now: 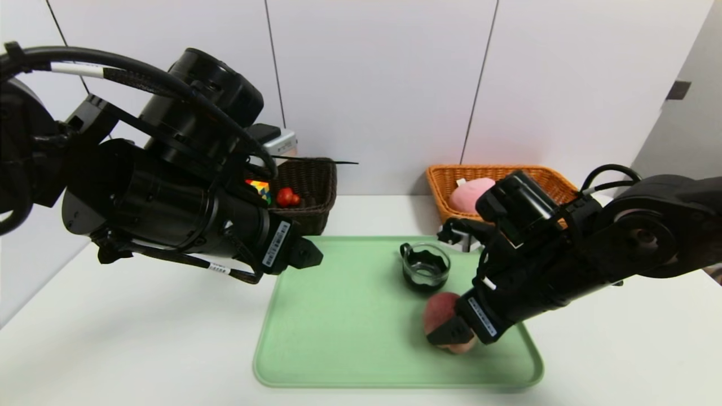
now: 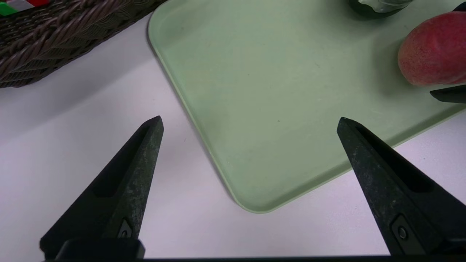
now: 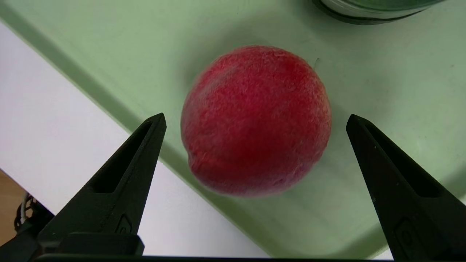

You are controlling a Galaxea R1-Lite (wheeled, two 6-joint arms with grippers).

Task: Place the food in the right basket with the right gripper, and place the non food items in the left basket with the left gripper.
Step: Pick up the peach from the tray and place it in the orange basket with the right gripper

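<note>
My empty right pincer (image 3: 256, 116) is wide open around the round, fuzzy red peach (image 3: 256, 122), mid-frame.

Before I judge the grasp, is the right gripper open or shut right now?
Open: in its wrist view the right gripper has its jaws wide apart around the peach, a gap showing on each side.

White panels (image 1: 372, 84) stand behind my pale tabletop (image 1: 141, 349), thin dark seams (image 1: 479, 84) running between them, and over on my right, a small dark block (image 1: 678, 90) sits against a grey surface (image 1: 677, 132).
</note>
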